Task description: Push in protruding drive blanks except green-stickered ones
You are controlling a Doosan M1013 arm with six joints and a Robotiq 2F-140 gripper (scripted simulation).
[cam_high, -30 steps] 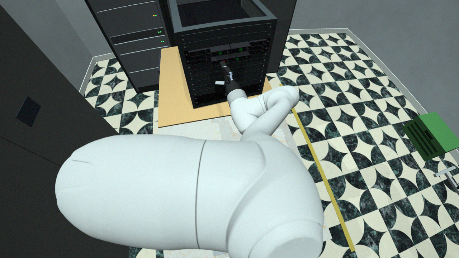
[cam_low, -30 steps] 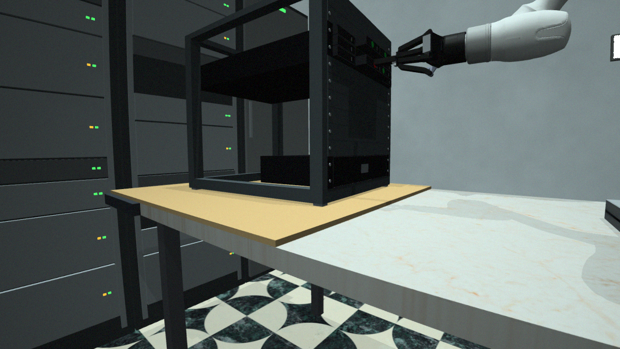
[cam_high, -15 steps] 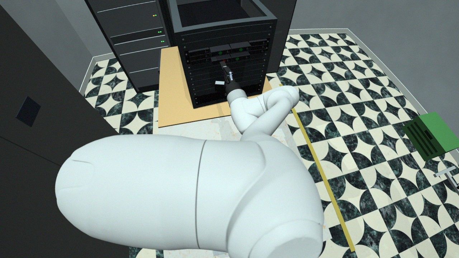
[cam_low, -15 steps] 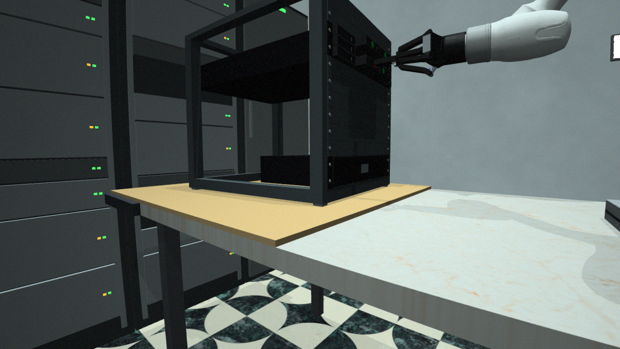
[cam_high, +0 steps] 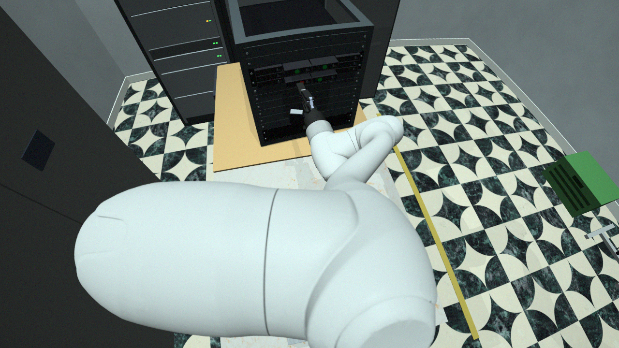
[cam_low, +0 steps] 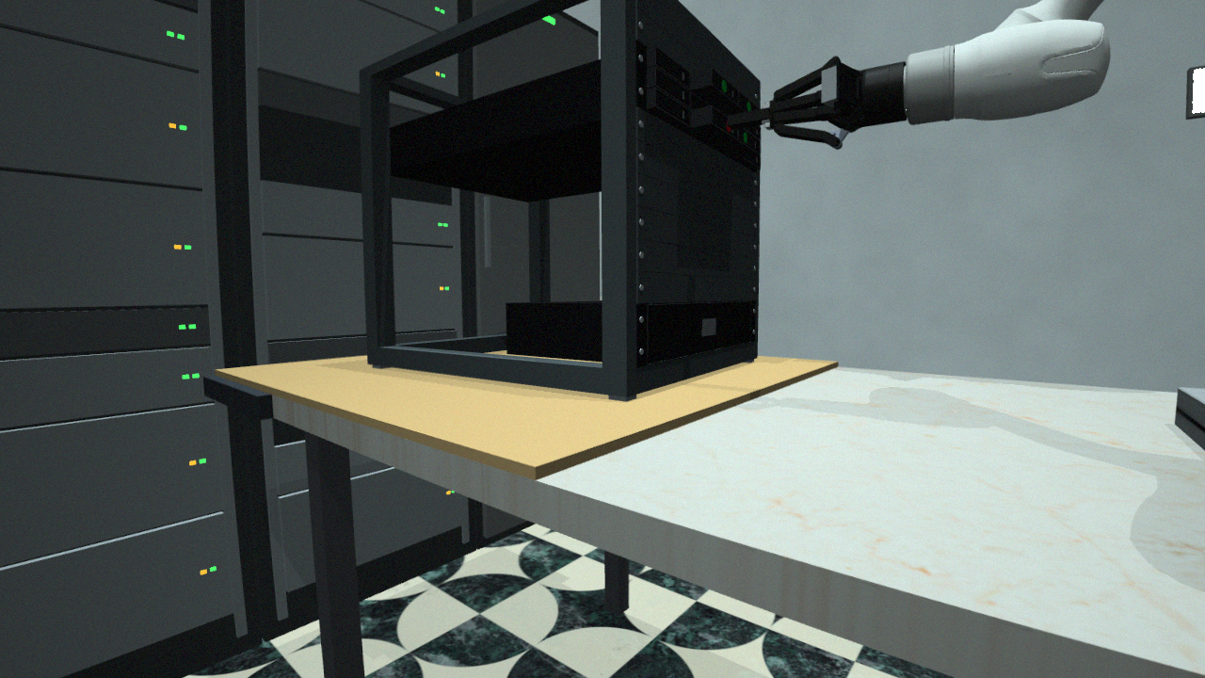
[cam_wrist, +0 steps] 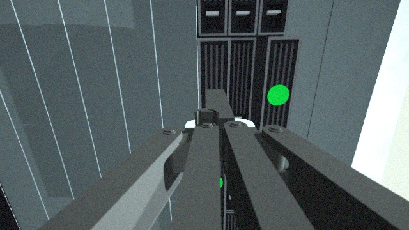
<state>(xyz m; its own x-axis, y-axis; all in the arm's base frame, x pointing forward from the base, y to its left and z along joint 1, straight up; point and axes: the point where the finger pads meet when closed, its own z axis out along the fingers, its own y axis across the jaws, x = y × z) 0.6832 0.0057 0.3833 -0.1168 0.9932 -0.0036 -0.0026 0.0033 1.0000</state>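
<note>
Gripper (cam_low: 752, 121) fully shut, empty, tips at red-dot blank (cam_high: 298, 79); wrist cam hides dot.

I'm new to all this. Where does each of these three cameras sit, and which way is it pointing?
Top: high behind the arm, looking down and forward at the small rack; the arm's big white links fill the foreground.
Exterior: low beside the table, looking sideways at the rack; only the forearm and shut gripper show.
Wrist: mounted on the gripper, looking along its closed fingers at the drive blanks; a green sticker shows.
Shared: top and exterior views both show the gripper's tips at the rack's front.
</note>
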